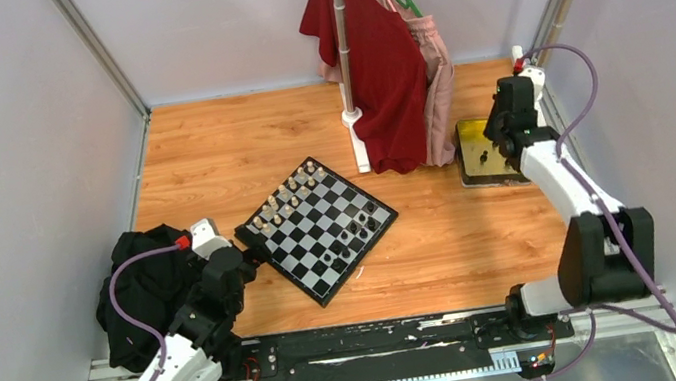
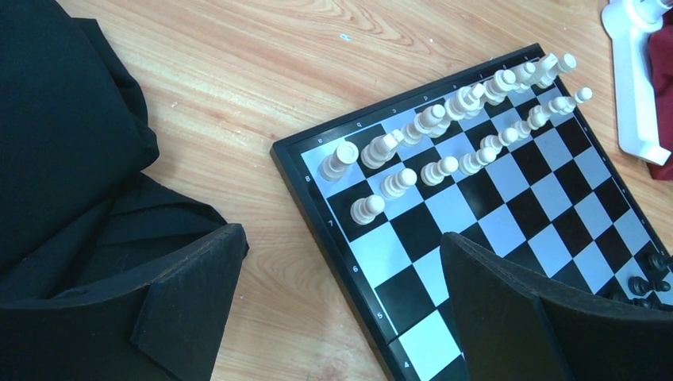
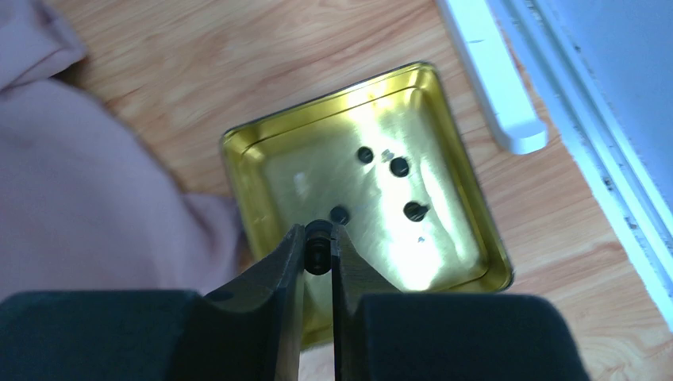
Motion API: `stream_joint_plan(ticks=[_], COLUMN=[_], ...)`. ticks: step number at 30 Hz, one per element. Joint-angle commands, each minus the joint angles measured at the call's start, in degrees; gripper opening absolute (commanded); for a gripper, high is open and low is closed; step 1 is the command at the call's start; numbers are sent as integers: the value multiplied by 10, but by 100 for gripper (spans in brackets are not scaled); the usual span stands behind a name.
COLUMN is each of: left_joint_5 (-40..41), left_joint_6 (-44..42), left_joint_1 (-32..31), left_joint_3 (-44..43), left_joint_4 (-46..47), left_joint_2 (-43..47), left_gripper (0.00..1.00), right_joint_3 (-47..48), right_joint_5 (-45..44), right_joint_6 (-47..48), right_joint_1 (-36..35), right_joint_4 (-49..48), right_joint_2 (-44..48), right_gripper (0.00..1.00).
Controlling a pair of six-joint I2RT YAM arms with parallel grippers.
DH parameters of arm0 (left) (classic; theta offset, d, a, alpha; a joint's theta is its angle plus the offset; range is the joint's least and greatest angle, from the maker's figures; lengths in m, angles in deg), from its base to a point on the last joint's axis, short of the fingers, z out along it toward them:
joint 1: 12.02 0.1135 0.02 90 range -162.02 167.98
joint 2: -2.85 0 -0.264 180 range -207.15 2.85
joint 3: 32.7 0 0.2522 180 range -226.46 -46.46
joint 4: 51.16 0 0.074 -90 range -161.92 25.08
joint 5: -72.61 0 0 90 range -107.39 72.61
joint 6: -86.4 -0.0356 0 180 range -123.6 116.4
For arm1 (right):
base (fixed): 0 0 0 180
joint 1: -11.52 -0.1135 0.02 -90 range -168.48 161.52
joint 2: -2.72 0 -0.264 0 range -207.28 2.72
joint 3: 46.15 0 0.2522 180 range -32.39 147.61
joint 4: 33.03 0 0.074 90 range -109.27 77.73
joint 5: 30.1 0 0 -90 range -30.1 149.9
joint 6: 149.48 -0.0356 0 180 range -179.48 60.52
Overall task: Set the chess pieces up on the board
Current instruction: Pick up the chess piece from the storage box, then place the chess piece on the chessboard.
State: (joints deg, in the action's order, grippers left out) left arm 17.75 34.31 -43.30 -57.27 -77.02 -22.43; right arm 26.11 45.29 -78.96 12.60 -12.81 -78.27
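Right tool (image 3: 317,238) is pinching one black chessman (image 3: 318,252) between narrowed fingers, hanging over the lower-left part of the yellow tray (image 3: 270,182). Four loose black pieces (image 3: 399,167) are lying in that tray. Left tool (image 2: 341,242) is gaping wide, gripping nothing, hovering over the lower-left edge of the chessboard (image 2: 508,214). Cream chessmen (image 2: 444,143) are standing in two rows along its upper-left side. Overhead view: black chessmen (image 1: 353,237) are clustering near the board's right corner, mid-frame on the wooden bench (image 1: 207,149).

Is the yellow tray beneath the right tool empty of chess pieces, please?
No, four black chess pieces lie in the yellow tray, besides the black piece pinched in the right tool.
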Motion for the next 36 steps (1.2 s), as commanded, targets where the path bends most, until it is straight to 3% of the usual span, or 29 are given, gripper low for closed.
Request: stream_joint_plan(ticks=[1, 9, 15, 20, 26, 36], left_joint_5=[10, 8, 5, 5, 5, 3], left_joint_6=[-3, -6, -8, -9, -9, -9], left_joint_1=[-4, -4, -4, -3, -3, -4], left_joint_3=[-3, 5, 8, 8, 6, 7], left_joint_4=[9, 4, 3, 5, 5, 5], left_joint_2=[11, 41, 52, 48, 44, 45], left_gripper=[100, 100, 100, 100, 100, 100], right_joint_3=[-38, -99, -102, -76, -26, 14], right_joint_5=[-5, -19, -12, -41, -83, -60], right_joint_6=[12, 15, 8, 2, -6, -11], right_joint_1=[-58, -217, -362, -514, -666, -750], right_joint_4=[50, 128, 184, 197, 190, 140], right_joint_2=[81, 220, 255, 215, 100, -12], right_gripper=[0, 0, 0, 0, 0, 0])
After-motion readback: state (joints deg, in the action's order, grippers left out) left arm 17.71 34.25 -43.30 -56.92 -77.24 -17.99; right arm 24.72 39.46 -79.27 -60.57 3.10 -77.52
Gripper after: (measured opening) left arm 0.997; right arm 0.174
